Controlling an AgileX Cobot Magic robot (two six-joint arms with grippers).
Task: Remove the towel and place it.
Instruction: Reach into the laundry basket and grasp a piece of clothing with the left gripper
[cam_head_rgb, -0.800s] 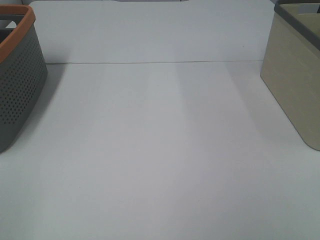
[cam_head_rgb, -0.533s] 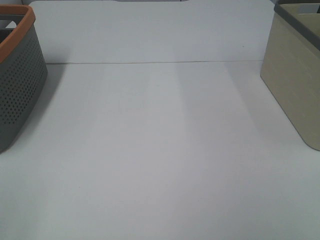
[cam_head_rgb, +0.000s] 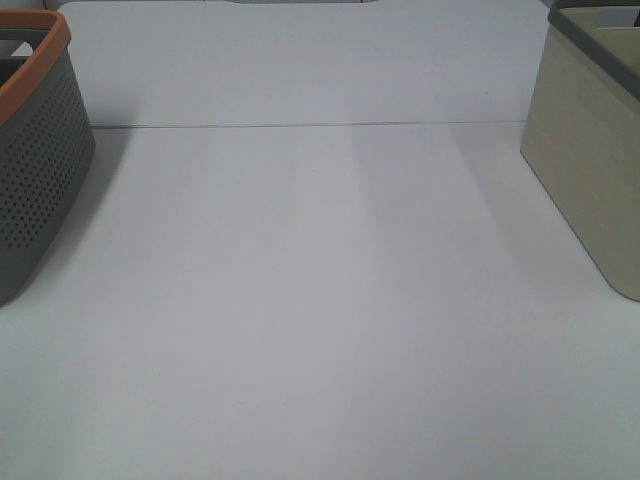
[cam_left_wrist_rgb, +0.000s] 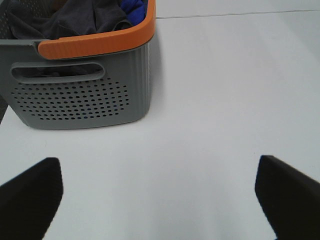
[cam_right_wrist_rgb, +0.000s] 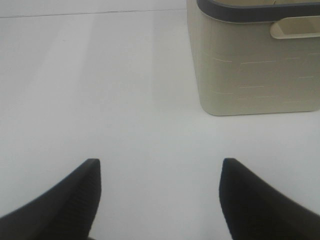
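At the upper left of the overhead frame stands a grey perforated basket (cam_head_rgb: 35, 180) with an orange rim. The left wrist view shows the dark towel (cam_left_wrist_rgb: 75, 20) bunched inside it beside a blue cloth (cam_left_wrist_rgb: 133, 7), and the left gripper (cam_left_wrist_rgb: 160, 195) hangs nearby over the white table (cam_head_rgb: 320, 300) with its fingers spread wide. At the upper right edge stands a beige bin (cam_head_rgb: 585, 170), with the right gripper (cam_right_wrist_rgb: 160, 200) near it, fingers likewise well apart.

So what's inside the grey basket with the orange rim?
Crumpled dark cloth, probably the towel, is heaped in the basket, with something bright blue beside it. Whatever lies underneath the pile is covered.
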